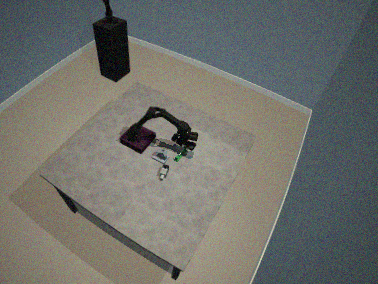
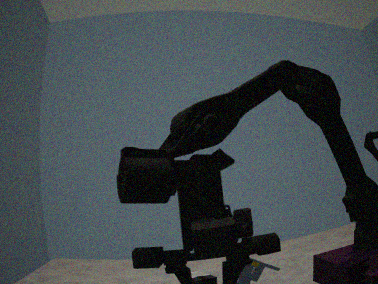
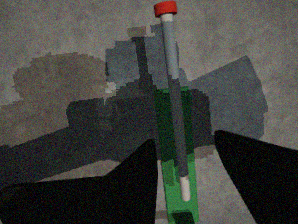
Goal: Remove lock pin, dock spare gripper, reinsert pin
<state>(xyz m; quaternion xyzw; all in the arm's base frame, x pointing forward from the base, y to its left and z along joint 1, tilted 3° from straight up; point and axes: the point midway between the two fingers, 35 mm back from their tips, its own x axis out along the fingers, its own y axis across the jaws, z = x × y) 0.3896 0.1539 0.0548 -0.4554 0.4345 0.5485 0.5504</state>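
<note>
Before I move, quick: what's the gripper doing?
Gripper: partly open, holding nothing; the red-headed lock pin is in view, ungripped.
</note>
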